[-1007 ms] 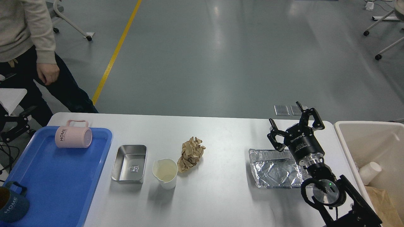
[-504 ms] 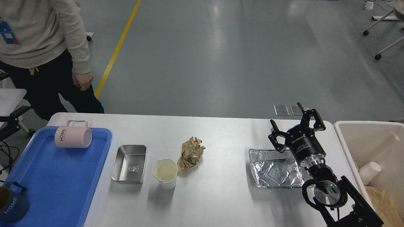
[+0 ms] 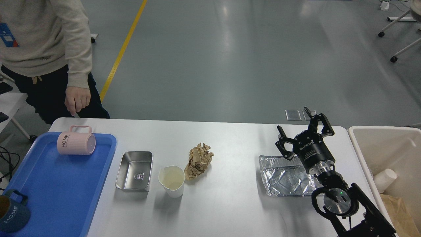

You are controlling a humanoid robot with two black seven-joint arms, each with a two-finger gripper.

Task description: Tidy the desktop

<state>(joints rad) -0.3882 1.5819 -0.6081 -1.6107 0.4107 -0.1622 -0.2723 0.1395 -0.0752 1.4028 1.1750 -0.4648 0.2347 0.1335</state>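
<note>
Right gripper (image 3: 293, 126): my fingers stand spread wide apart and have hold of nothing. They hover above the far edge of the crumpled foil tray (image 3: 285, 176), not touching it as far as I can tell. My left gripper's fingertips just appear at the left edge of this view.

The desktop (image 3: 230, 204) is the white surface in front of me, running from the blue tray (image 3: 49, 197) on its left end to the beige bin (image 3: 378, 144) that stands just beside its right end.

Items judged already put away:
- a pink mug (image 3: 76, 143) lying on its side in the blue tray, at its far end;
- a dark blue mug (image 3: 11, 210) at the tray's near left corner, partly cut off by the view's edge;
- a white paper cup (image 3: 385, 180) and some brown paper (image 3: 399, 210) inside the bin.

Items left loose on the surface:
- a steel dish (image 3: 135, 170) just beside the blue tray;
- a white cup (image 3: 172, 181) near the dish;
- a ball of crumpled brown paper (image 3: 198, 160) touching or nearly touching that cup;
- the foil tray, well apart from the others, near the bin.

Judgement: the task is roughly half done. Four items remain. The foil tray is not in hand, with the bin its likely destination.

A person (image 3: 42, 49) stands at the far left corner of the surface, hand (image 3: 77, 101) hanging close above the edge near the pink mug.
</note>
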